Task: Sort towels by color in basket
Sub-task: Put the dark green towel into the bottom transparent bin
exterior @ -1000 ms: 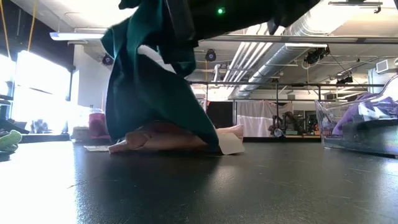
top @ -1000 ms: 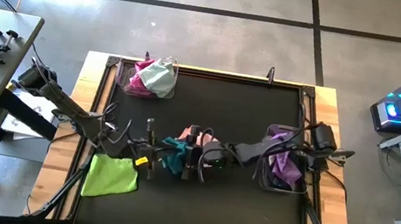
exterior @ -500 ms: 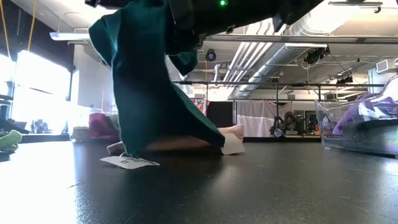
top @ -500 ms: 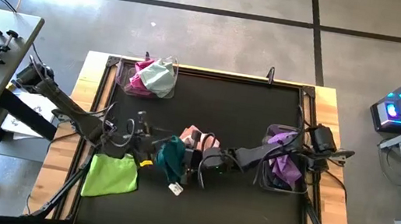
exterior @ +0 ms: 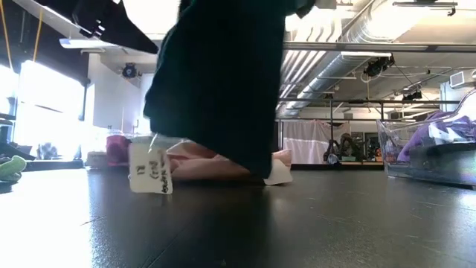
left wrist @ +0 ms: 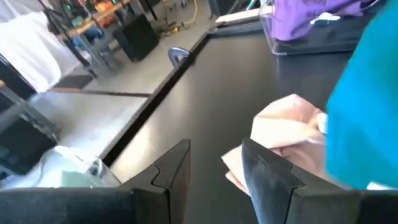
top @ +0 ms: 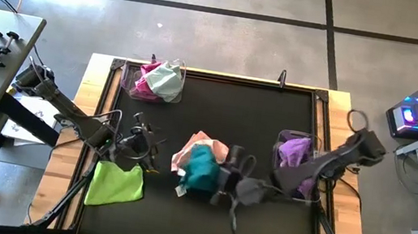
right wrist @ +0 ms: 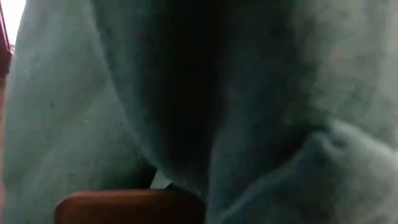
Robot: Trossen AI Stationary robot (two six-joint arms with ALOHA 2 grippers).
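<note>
A dark teal towel (top: 202, 169) hangs at mid-table from my right gripper (top: 222, 183), which is shut on it. In the low view the dark teal towel (exterior: 216, 82) is a tall dark drape with a white tag (exterior: 149, 170) dangling at its side. A peach-pink towel (top: 195, 145) lies crumpled on the mat just behind it. My left gripper (left wrist: 214, 168) stands open left of both, touching nothing. A lime green towel (top: 116, 183) lies flat at the near left. My right gripper holds the dark teal towel at its upper right part (top: 213, 180), coming level from the table's right. The cloth fills the right wrist view and hides the fingers, so the kind of hold does not show. The towel hangs slack below the gripper.
A clear basket (top: 126, 81) at the far left holds magenta and mint towels. A second clear basket (top: 276, 176) at the right holds purple towels; it also shows in the low view (exterior: 416, 167). The wooden table rim (top: 86, 116) frames the black mat.
My right gripper has risen and gone toward the table's right and near edge with the dark teal towel. The towel's tag, which lay on the mat, now dangles. My left gripper has come away from the towel and drawn back toward the left edge.
</note>
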